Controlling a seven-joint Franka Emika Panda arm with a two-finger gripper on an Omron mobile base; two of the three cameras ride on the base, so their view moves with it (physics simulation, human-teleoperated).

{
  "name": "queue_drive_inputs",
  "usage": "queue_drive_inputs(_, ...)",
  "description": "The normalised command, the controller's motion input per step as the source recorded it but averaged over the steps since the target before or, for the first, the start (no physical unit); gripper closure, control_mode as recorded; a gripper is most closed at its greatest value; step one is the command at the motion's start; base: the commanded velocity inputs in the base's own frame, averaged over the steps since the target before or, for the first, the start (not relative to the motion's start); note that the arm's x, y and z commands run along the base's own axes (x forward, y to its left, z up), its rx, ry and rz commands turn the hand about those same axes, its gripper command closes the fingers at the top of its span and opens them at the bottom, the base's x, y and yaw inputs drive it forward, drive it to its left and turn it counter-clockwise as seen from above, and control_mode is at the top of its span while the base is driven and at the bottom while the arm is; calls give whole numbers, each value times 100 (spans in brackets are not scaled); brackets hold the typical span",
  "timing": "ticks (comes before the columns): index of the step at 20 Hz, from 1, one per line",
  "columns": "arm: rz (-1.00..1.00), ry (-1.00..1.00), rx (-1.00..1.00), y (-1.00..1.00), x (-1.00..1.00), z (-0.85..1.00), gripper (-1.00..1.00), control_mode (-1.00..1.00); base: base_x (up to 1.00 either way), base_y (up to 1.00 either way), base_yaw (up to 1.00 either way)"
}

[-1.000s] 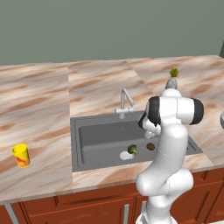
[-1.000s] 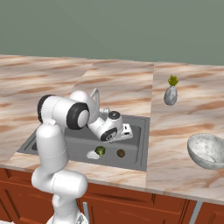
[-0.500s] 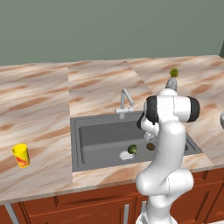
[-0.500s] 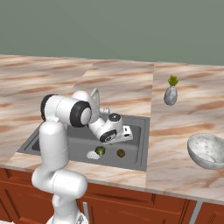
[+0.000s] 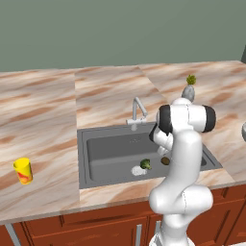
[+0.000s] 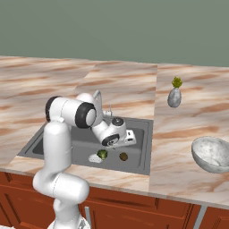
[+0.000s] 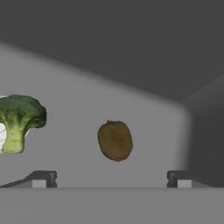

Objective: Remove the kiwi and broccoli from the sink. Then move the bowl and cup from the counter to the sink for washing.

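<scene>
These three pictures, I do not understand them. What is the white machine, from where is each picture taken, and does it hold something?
The white machine is a robot arm standing in front of a kitchen counter. Two pictures come from cameras behind the arm, one on its left and one on its right, so they show the same scene from two sides. The third comes from a camera on the hand, looking down into the sink. The gripper is open and holds nothing. On the sink floor lie a kiwi and a broccoli, apart from each other; the kiwi lies below and beyond the two finger tips. On the counter stand a yellow cup, a bowl and a small vase.
</scene>
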Motion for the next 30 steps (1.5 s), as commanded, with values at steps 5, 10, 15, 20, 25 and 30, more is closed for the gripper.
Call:
queue_drive_inputs(5, 0, 0, 0, -4, 5, -15, -100, -100, 0, 0, 0)
queue_drive_inputs(10, 0, 0, 0, -4, 4, -17, -100, -100, 0, 0, 0)
queue_drive_inputs(15, 0, 0, 0, -4, 4, -17, -100, -100, 0, 0, 0)
queue_drive_inputs(20, 0, 0, 0, -3, 5, -18, -100, -100, 0, 0, 0)
queue_drive_inputs(25, 0, 0, 0, -2, 6, -19, -100, -100, 0, 0, 0)
queue_drive_inputs(30, 0, 0, 0, -2, 4, -19, -100, -100, 0, 0, 0)
